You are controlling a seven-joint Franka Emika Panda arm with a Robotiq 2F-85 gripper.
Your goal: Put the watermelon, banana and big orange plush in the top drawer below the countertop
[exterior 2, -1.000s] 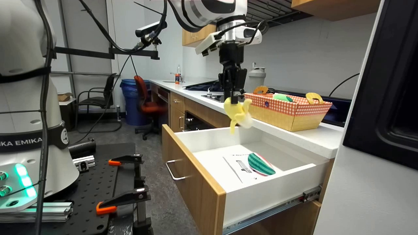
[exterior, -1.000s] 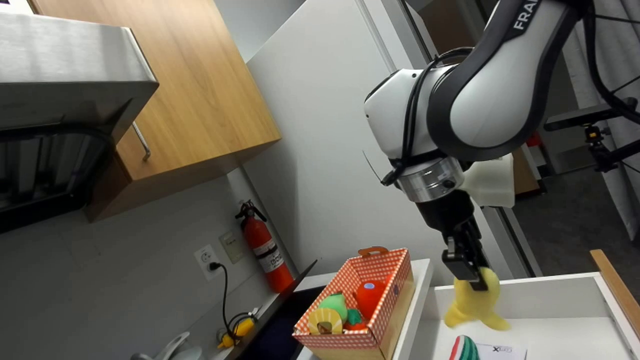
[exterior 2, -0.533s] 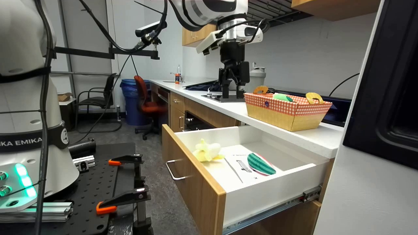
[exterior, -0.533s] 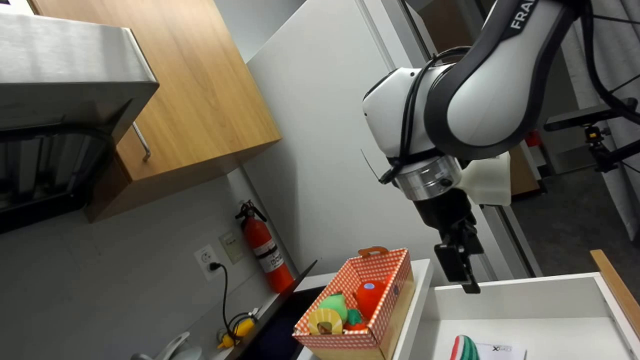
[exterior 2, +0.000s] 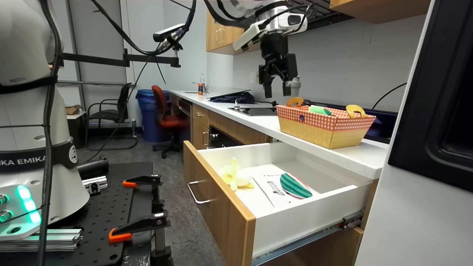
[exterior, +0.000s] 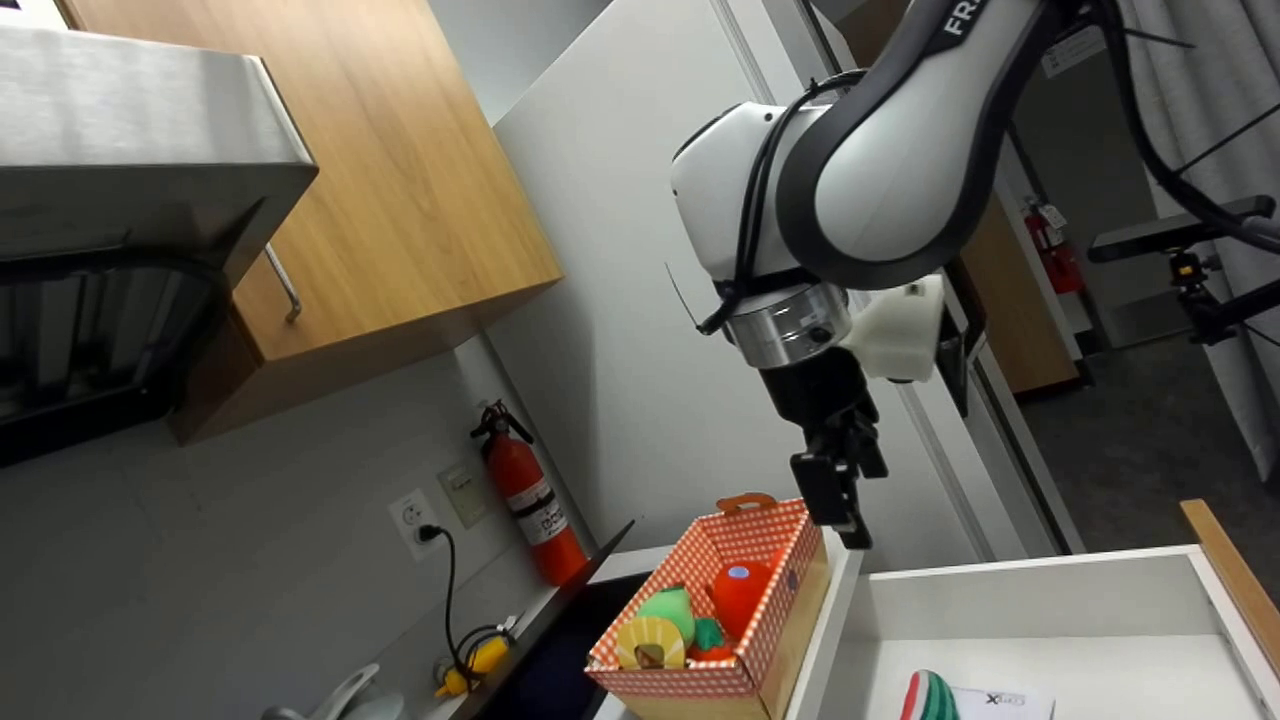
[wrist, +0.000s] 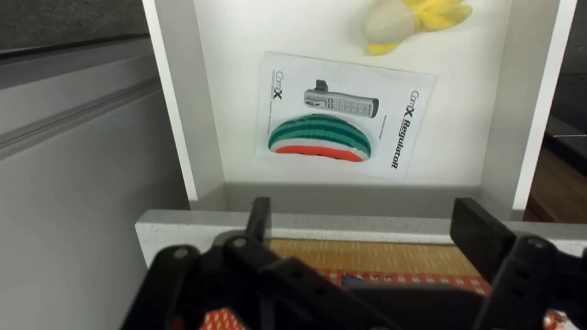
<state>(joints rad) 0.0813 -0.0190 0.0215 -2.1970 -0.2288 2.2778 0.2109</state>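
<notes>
My gripper (exterior 2: 277, 92) hangs open above the countertop's edge, with nothing between its fingers; in the wrist view the gripper (wrist: 362, 204) has its fingertips wide apart. Below it the white top drawer (exterior 2: 310, 207) is pulled out. On the drawer floor lies the watermelon (wrist: 320, 137), rind up, on a printed sheet. The banana (wrist: 394, 23), pale and yellow with spread peel, lies nearer the drawer front (exterior 2: 218, 192). A large round red-orange plush (exterior: 740, 597), which fits the big orange plush, sits in the checked basket.
The red-checked basket (exterior 2: 306, 136) stands on the white countertop (exterior 2: 360, 157) beside the drawer. Inside it are also a green plush (exterior: 668, 610), a small red plush with a green top (exterior: 710, 645) and upright handles. A dark appliance (exterior 2: 436, 96) rises nearby.
The gripper has opened and let go of the banana, which has dropped into the drawer and rolled slightly. My arm has then risen and moved towards the basket.
</notes>
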